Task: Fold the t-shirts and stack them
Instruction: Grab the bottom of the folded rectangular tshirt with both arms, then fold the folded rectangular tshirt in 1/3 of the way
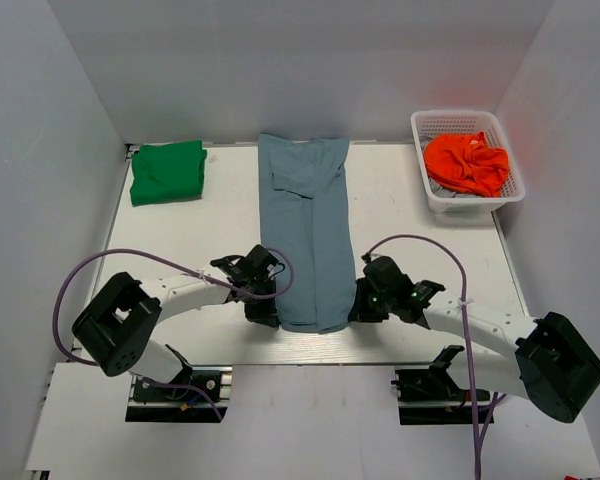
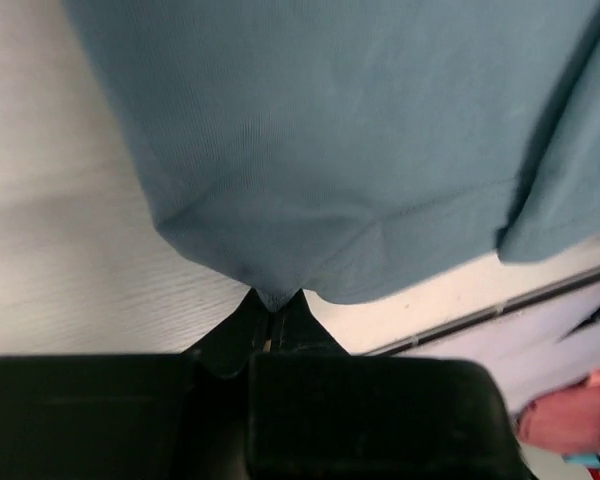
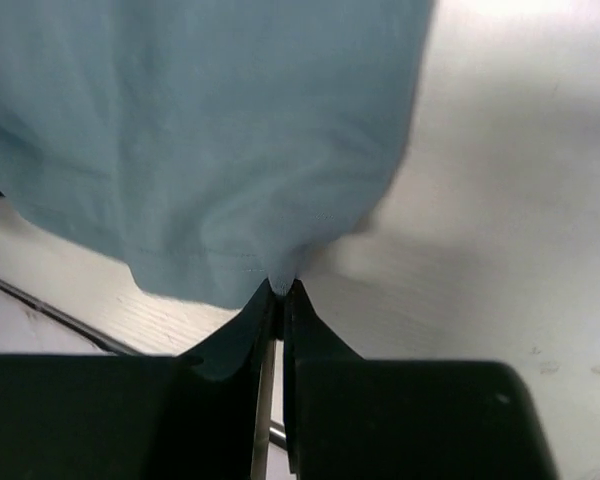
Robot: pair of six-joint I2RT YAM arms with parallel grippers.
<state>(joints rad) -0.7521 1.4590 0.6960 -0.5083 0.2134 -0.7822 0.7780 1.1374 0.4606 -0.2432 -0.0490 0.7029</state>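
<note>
At the far left of the table (image 1: 420,260) we find the green t-shirt (image 1: 167,172), folded. The left pincer (image 1: 264,312) is clamped on the near-left hem corner of the slate-blue t-shirt (image 1: 308,230). The right pincer (image 1: 364,306) is clamped on the near-right corner. The shirt's long axis runs straight away from both pincers, so we judge the fold goes forward.

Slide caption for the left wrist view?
Left gripper pinches a hem corner of the grey-blue t-shirt on the white table.
</note>
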